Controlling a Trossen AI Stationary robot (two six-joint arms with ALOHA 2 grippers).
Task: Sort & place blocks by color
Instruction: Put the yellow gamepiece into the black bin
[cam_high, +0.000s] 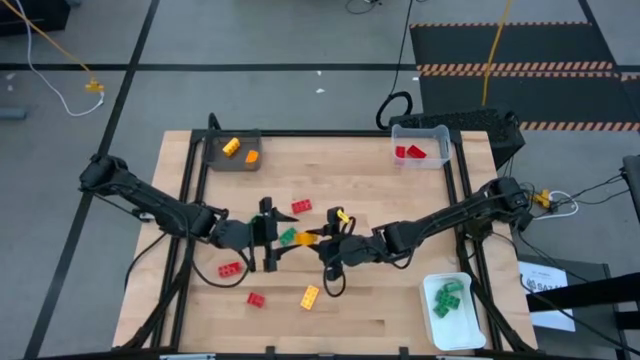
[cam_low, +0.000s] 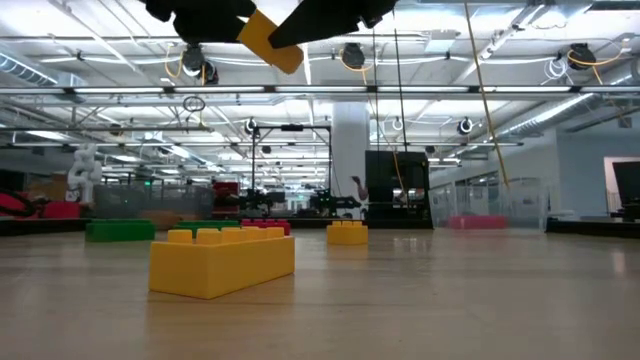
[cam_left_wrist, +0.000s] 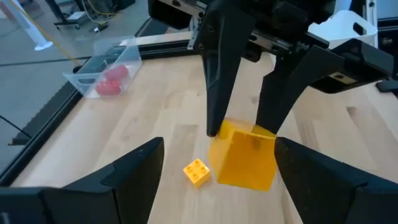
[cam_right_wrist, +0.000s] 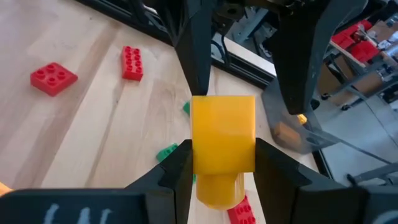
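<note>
Mid-air handover above the middle of the wooden tabletop (cam_high: 400, 200). Right gripper (cam_right_wrist: 222, 163) fingers clamped on the yellow-orange studded plastic block (cam_right_wrist: 222, 142); left gripper (cam_left_wrist: 217, 165) fingers spread wide, holding nothing. Best to close left on the block, release right, then carry toward the dark grey tray (cam_high: 215, 158) with the yellow blocks.

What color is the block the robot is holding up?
Yellow-orange. The right pincer grips the block; the right wrist view shows it best.

Left gripper (cam_left_wrist: 214, 171) fingers spread wide, either side of a yellow-orange block (cam_left_wrist: 245, 155). Right gripper (cam_left_wrist: 244, 127) pinches that block from the side. Small yellow block (cam_left_wrist: 196, 172) on table (cam_left_wrist: 155, 106). Clear tray (cam_left_wrist: 109, 65) holds red.
</note>
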